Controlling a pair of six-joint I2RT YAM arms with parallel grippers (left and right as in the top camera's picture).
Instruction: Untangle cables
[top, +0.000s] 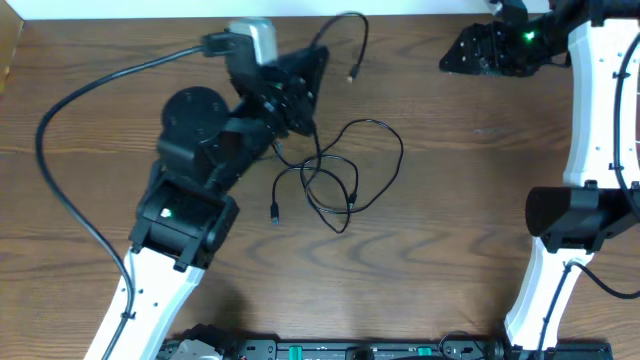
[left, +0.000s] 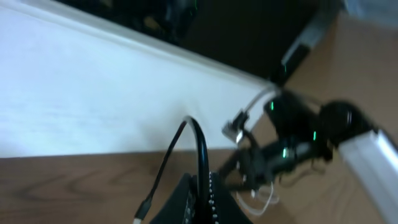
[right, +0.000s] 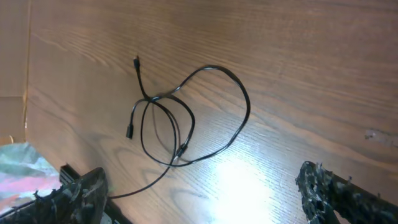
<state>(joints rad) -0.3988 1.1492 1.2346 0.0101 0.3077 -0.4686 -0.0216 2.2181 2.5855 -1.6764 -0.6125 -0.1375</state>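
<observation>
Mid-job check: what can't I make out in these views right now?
Left gripper: overhead the jaws show with the cable at their tips, its wrist view crops them; firmness of hold on the black cable unclear.
White cable: blurred in left wrist view; route unreadable.
Table loops: crossings too thin overhead to order.

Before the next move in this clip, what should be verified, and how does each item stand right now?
1. Left gripper shut on the black cable: ok, a strand rises from it.
2. Right gripper open and empty: ok.
3. Tangle loosened: not ok, its loops cross on the table.
4. Lifted plug end clear of the loops: ok.
5. Number of cables in the tangle: cannot tell.
</observation>
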